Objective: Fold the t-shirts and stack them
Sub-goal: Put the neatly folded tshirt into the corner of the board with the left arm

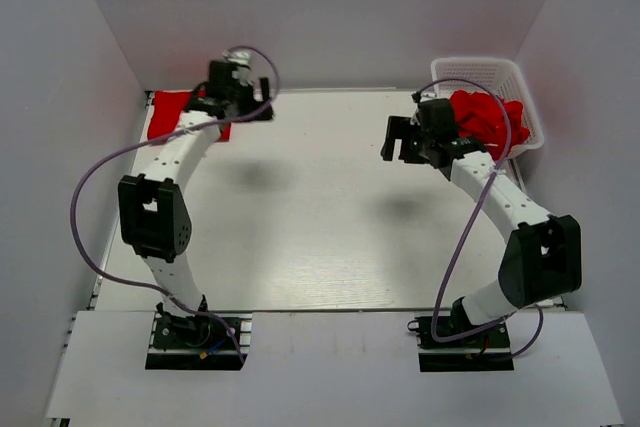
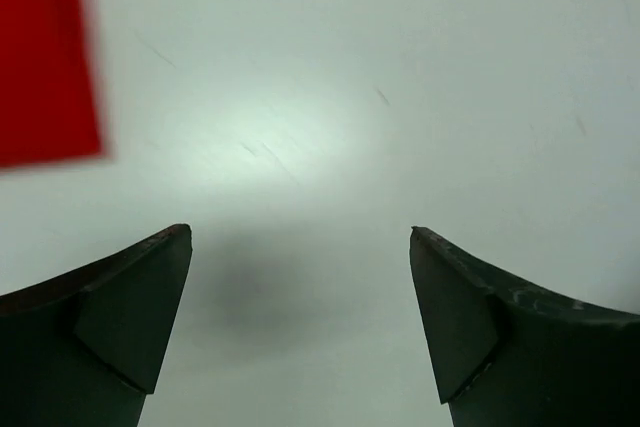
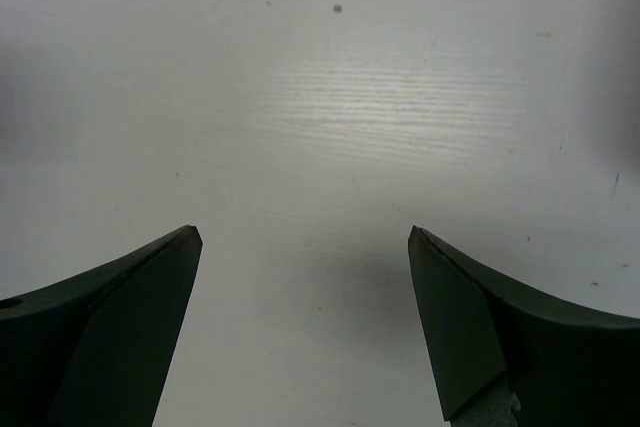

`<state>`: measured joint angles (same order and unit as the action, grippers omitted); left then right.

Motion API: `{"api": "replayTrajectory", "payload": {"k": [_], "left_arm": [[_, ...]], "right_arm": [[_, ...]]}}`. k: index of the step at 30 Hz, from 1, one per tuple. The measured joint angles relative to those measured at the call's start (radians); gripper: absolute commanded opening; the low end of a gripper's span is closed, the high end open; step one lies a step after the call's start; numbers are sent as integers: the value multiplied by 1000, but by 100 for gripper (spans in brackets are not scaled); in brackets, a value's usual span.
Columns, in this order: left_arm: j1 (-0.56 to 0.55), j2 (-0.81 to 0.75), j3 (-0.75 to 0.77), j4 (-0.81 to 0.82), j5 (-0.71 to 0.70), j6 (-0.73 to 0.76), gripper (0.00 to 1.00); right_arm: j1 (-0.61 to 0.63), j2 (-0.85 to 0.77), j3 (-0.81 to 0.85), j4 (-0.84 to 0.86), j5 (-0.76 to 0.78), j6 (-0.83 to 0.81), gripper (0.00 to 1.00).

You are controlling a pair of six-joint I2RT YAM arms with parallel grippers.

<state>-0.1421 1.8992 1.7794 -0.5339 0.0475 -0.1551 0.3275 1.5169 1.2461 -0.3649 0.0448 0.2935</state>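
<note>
Left gripper (image 2: pixel 300 232): jaws spread wide, nothing between them, over bare table (image 1: pixel 320 237) at the far-left corner. Flat red t-shirt (image 1: pixel 166 113) lies on the table in that corner, just beside the gripper; its straight edge shows in the left wrist view. Right gripper (image 3: pixel 305 232): jaws wide, nothing held, above the table near the white mesh basket (image 1: pixel 478 65). Crumpled red t-shirts (image 1: pixel 482 119) are piled in the basket at far right.

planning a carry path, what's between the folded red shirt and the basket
Bare table between folded shirt and basket, in the top view; only the left arm and right arm hang over it.
</note>
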Motion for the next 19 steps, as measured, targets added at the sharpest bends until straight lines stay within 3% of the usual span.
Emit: {"api": "replayTrajectory", "payload": {"k": [5,8,13,19], "left_arm": [[-250,-187,-410,44,13,-103,100],[-327,-319,-615,5,-32,-174,100],[-323,-494,-682,-44,-155,-245,100],[-339,-570,-690,-27,-206,-273,100]], "right_arm": [[0,-101,-177,8,-35,3,90],[1,-170,-272,5,-56,7,90],[1,-249,-347,11,-79,8,90],[1,-317,-378,45,-77,9,90]]}}
